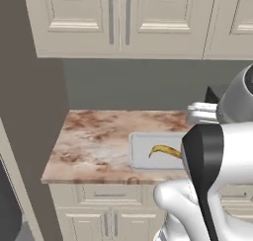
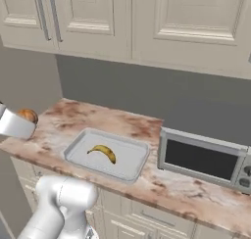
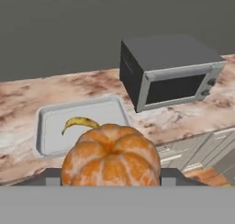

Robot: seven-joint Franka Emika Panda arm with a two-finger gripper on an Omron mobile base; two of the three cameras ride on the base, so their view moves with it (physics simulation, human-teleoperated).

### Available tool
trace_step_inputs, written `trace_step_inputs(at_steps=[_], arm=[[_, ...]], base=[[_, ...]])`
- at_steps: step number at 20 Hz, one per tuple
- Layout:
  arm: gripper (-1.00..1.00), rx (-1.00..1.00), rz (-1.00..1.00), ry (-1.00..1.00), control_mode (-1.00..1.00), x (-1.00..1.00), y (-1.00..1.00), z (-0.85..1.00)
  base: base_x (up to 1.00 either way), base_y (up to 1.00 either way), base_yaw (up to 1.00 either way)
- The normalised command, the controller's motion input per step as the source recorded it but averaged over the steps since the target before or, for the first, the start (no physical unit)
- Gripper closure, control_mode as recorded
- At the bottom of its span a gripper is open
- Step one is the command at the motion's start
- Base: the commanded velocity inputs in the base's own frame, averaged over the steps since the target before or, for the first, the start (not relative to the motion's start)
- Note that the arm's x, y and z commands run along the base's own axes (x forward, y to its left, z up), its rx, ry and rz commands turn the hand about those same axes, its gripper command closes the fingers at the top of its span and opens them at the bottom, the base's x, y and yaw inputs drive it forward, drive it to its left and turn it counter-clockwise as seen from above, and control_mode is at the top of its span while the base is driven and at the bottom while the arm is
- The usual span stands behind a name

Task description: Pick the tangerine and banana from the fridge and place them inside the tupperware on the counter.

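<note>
My gripper (image 3: 110,176) is shut on the tangerine (image 3: 110,158), a ribbed orange fruit that sits between the two dark fingers low in the hand view. In the right base view the tangerine (image 2: 28,116) hangs in the gripper (image 2: 20,121) above the counter's left end, left of the tupperware (image 2: 128,163). The banana (image 2: 103,153) lies inside this pale grey tupperware (image 3: 45,137), and it shows as a yellow curve (image 3: 81,123) just beyond the fruit. The banana (image 1: 166,151) in the tupperware (image 1: 140,142) is partly hidden by my arm in the left base view.
The marbled counter (image 2: 186,190) carries a silver microwave (image 2: 203,157) right of the tray. Cream wall cabinets (image 2: 147,22) hang above. The fridge's grey side (image 1: 28,111) rises at the counter's left end (image 1: 89,141). Bare stone lies left of the tray.
</note>
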Motion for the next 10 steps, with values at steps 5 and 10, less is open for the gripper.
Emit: trace_step_inputs(at_steps=[5,10], arm=[[1.00,0.00,0.00,0.00,1.00,0.00,0.00,0.00],[1.00,0.26,0.21,0.30,-1.00,0.43,-0.24,-0.30]], base=[[0.90,0.08,-0.27],[0.17,-0.01,0.00]])
